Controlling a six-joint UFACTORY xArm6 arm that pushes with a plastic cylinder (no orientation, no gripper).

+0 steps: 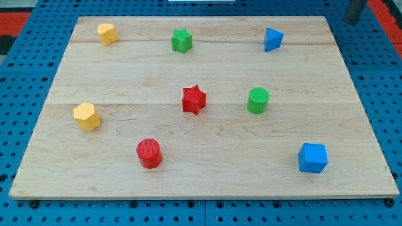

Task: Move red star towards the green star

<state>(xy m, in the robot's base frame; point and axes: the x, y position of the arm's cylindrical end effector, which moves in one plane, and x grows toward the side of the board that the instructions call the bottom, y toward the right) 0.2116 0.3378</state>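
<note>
The red star [193, 99] lies near the middle of the wooden board [125, 69]. The green star [181, 41] lies near the view's top, straight above the red star and slightly to its left. The dark rod shows at the view's top right corner, with my tip [353, 22] just beyond the board's top right corner, far from both stars and touching no block.
A green cylinder [257, 100] lies right of the red star. A red cylinder [149, 153] lies below-left. Yellow blocks lie at the top left [107, 33] and the left [86, 116]. A blue block [272, 39] lies top right, a blue cube [312, 157] bottom right.
</note>
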